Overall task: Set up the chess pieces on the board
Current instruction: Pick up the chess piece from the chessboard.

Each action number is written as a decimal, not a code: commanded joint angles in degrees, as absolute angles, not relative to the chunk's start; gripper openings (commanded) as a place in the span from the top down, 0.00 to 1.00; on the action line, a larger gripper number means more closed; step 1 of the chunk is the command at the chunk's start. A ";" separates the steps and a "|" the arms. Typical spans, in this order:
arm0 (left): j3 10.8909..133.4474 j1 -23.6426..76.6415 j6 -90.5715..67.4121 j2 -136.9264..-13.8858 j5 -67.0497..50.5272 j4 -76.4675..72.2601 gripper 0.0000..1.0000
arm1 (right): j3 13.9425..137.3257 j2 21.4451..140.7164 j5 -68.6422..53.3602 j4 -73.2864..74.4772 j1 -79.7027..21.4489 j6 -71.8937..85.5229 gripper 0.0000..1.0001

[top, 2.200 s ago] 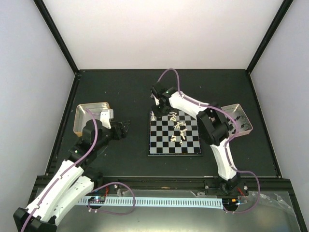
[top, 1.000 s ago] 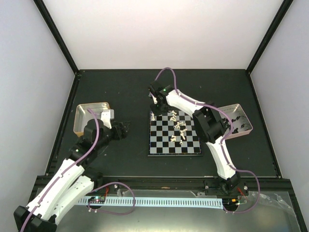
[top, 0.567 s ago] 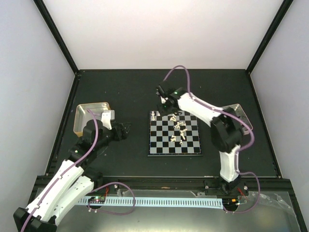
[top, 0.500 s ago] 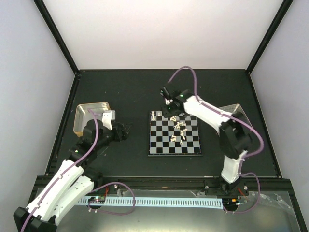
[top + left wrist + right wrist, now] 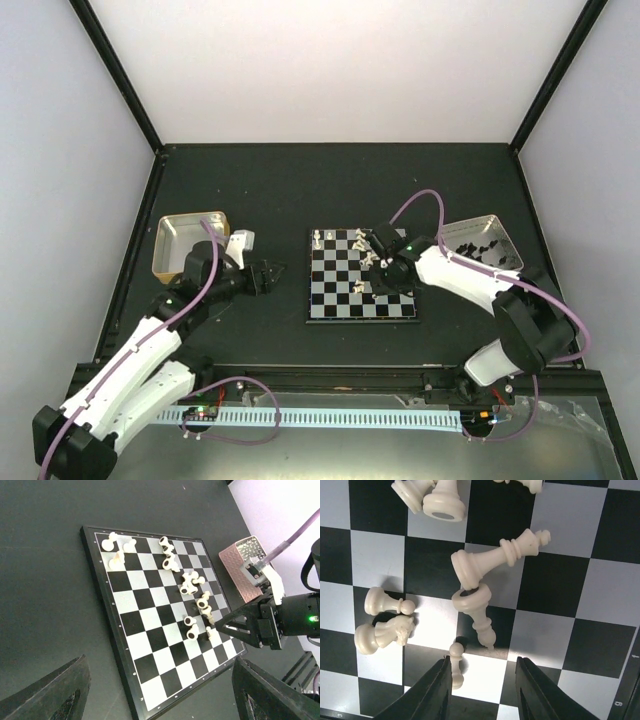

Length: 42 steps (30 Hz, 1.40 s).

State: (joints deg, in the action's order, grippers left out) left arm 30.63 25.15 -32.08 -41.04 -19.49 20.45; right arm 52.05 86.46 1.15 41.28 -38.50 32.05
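Right arm has swung from the board's far left corner to its right half

Right tool (image 5: 485, 680) hovers, fingers apart and empty, over toppled chess pieces (image 5: 372, 262) on the board (image 5: 335, 300); a fallen bishop (image 5: 475, 611) lies just ahead, its long axis pointing into the gap, and a pawn (image 5: 455, 669) lies beside one finger. Left tool (image 5: 275, 273), also apart, sits off the board's left edge, farther away

Cream-white chess pieces (image 5: 492, 557); black-and-pale-grey checked board (image 5: 335, 296); gold tray (image 5: 166, 236).
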 commanded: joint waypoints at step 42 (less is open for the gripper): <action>30.47 26.01 -35.14 -40.08 -22.71 17.62 0.21 | 51.63 89.11 2.98 39.49 -45.37 38.48 0.92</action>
